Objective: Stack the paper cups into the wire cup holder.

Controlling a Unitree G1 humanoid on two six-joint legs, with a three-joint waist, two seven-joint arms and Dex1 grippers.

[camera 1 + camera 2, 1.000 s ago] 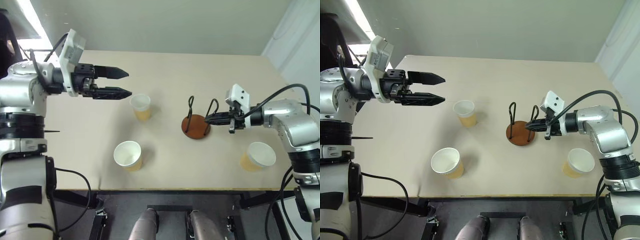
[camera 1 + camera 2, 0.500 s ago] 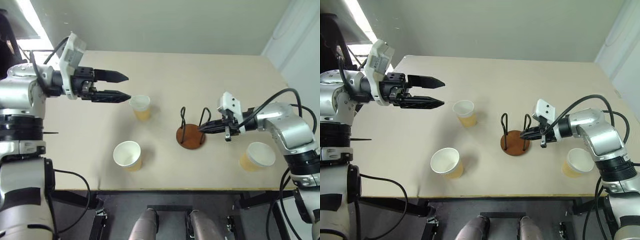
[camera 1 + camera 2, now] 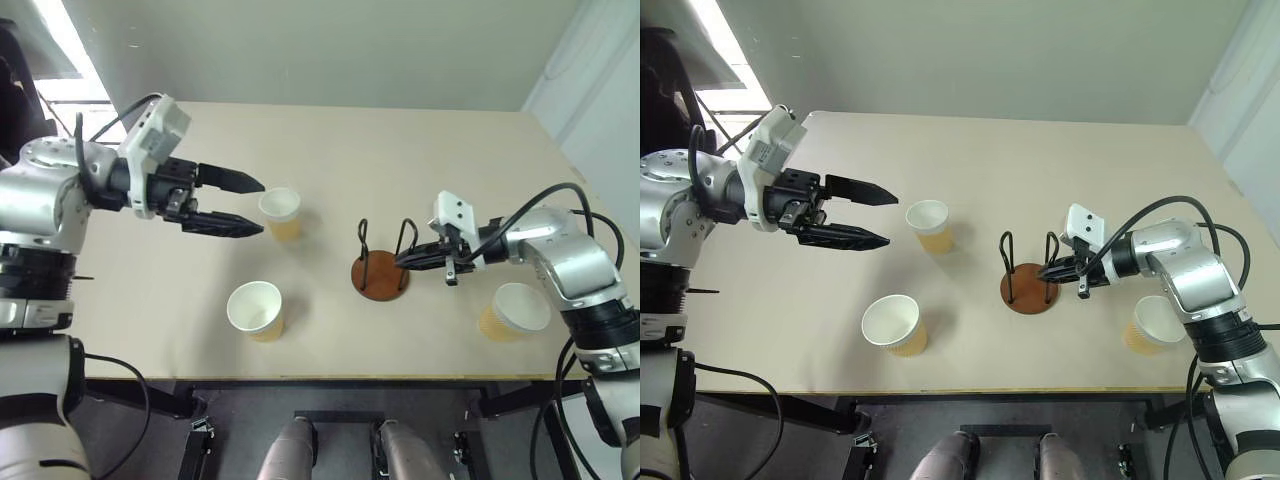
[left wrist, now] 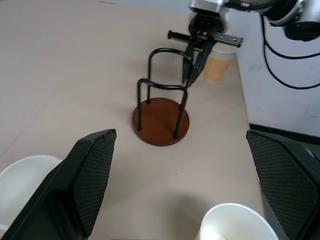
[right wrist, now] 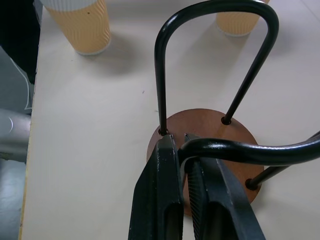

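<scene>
On the tan table, a bit right of centre, sits the wire cup holder, with the right gripper pinched shut on the top of its right-hand wire loop. The right wrist view shows the two black fingers squeezed around that wire, just above the reddish disc base.

Three paper cups, all upright and all outside the holder: the far cup left of the holder, the near-left cup, and the right cup close to the near edge, beside the right arm.

The left gripper hangs just left of the far cup with its jaws spread wide, holding nothing.

My read on handling: these cups look super light and thin-walled, so they'd crush or tip if clamped hard. I'd take one across the upper wall just under the rolled rim, gentle squeeze. The holder looks stiff but light, so steadying it by the loop makes sense.
</scene>
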